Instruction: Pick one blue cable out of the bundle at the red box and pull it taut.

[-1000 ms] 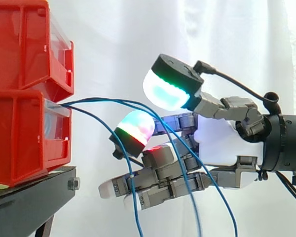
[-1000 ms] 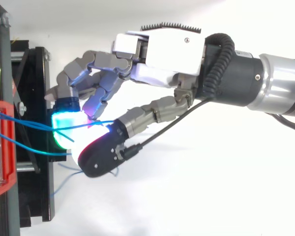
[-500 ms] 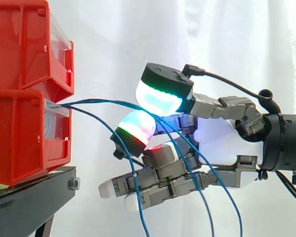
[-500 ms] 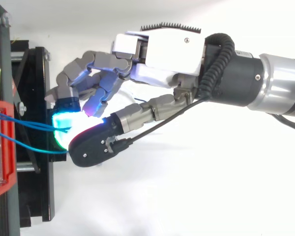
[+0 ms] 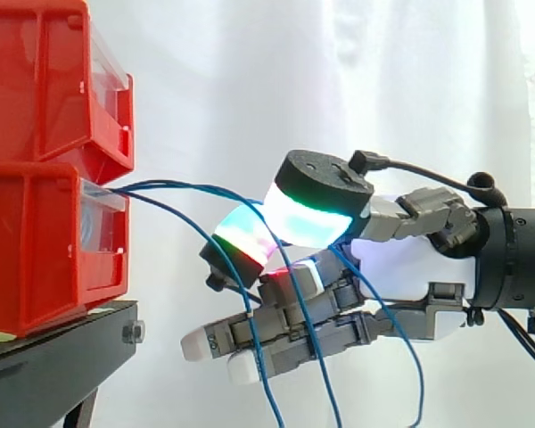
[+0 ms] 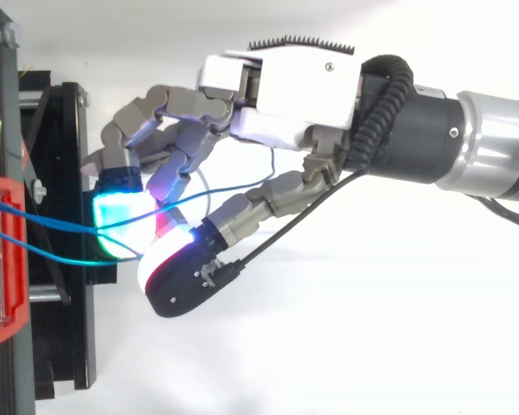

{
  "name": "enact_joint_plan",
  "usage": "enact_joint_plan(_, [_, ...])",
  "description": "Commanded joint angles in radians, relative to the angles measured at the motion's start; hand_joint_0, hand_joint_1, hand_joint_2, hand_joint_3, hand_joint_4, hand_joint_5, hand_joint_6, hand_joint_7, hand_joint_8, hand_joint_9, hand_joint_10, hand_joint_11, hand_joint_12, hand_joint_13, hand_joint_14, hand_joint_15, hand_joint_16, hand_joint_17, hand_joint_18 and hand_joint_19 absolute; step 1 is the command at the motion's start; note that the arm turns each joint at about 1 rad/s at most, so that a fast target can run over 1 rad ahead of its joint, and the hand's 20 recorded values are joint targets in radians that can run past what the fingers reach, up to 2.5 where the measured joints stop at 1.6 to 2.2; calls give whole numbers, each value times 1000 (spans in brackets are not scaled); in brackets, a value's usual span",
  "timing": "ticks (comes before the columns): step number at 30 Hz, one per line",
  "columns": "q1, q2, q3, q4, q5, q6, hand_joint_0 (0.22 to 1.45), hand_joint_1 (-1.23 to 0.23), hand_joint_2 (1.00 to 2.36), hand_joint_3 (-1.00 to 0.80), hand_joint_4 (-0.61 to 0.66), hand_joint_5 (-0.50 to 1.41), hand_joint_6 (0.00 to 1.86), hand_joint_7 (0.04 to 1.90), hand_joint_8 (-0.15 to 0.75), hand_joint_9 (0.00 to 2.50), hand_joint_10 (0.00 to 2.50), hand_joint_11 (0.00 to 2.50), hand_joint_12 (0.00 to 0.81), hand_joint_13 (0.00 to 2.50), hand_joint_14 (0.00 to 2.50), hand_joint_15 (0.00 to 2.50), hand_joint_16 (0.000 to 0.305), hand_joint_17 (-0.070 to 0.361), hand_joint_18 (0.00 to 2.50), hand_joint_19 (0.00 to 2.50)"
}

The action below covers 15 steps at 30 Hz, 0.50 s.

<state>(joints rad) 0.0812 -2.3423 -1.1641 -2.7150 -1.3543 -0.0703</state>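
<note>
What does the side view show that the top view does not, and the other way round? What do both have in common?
Side view: two red bins stacked on a black stand, and the blue cables leaving the lower bin and hanging down past the hand, before a white curtain. Top view: the cables lying apart where they leave the bin, and the silver part of the arm. Both: hand, cables, a red bin, the stand; the cables are slack, not taut.

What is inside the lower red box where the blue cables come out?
Blue cables leave the lower red box at its top front edge. Their ends and anything else inside are covered by its red wall and cloudy front panel.
</note>
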Motion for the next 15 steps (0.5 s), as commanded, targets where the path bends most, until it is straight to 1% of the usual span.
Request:
enact_joint_plan(1, [-6, 5, 1, -20, 0, -6, 560, -953, 1000, -500, 151, -151, 925, 974, 412, 1036, 7, 1349, 454, 425, 1, 40, 57, 127, 489, 254])
enact_joint_plan(2, [-6, 11, 0, -31, 0, -10, 530, -932, 1000, -500, 162, -151, 922, 969, 416, 1037, 6, 1350, 458, 418, 1, 48, 58, 131, 486, 266])
enact_joint_plan(3, [-6, 12, 0, -51, 0, -17, 454, -832, 1000, -500, 171, -146, 924, 941, 456, 1050, 3, 1330, 484, 418, 1, 52, 64, 144, 485, 281])
enact_joint_plan(4, [-6, 15, 0, -60, 0, -20, 441, -765, 1000, -500, 173, -143, 922, 943, 456, 1056, 2, 1323, 489, 421, 1, 59, 65, 147, 488, 294])
enact_joint_plan(5, [-6, 18, 0, -72, 0, -25, 442, -699, 1000, -500, 165, -139, 919, 946, 459, 1069, 3, 1318, 486, 415, 1, 58, 65, 147, 478, 300])
enact_joint_plan(6, [-8, 20, 0, -88, 0, -33, 461, -594, 1000, -500, 154, -135, 913, 959, 453, 1079, 3, 1297, 476, 409, 1, 61, 64, 143, 462, 312])
enact_joint_plan(7, [-8, 21, 0, -94, 0, -34, 471, -559, 1000, -500, 152, -133, 910, 962, 445, 1082, 4, 1295, 471, 406, 3, 68, 63, 141, 453, 321])
enact_joint_plan(8, [-8, 23, 0, -109, 0, -40, 514, -461, 1000, -500, 139, -132, 904, 980, 426, 1077, 9, 1276, 452, 394, 3, 80, 59, 133, 423, 343])
enact_joint_plan(9, [-9, 23, 0, -111, -2, -42, 539, -425, 1000, -500, 131, -130, 896, 994, 416, 1078, 9, 1259, 443, 388, 4, 92, 57, 127, 392, 357])
enact_joint_plan(11, [-8, 23, 0, -112, 0, -43, 573, -440, 1003, -477, 132, -128, 891, 1008, 403, 1070, 10, 1250, 433, 384, 4, 99, 55, 123, 374, 362])
enact_joint_plan(12, [-9, 23, 0, -112, 0, -43, 586, -475, 1006, -421, 135, -128, 890, 1016, 404, 1070, 9, 1260, 431, 386, 5, 99, 55, 123, 374, 362])
enact_joint_plan(14, [-9, 23, 0, -112, 0, -43, 586, -510, 1008, -385, 145, -130, 891, 1022, 408, 1068, 11, 1261, 431, 392, 5, 107, 55, 123, 376, 355])
enact_joint_plan(15, [-8, 23, 1, -112, 0, -43, 582, -555, 1010, -357, 152, -133, 893, 1012, 410, 1066, 9, 1264, 432, 396, 5, 103, 55, 123, 383, 353])
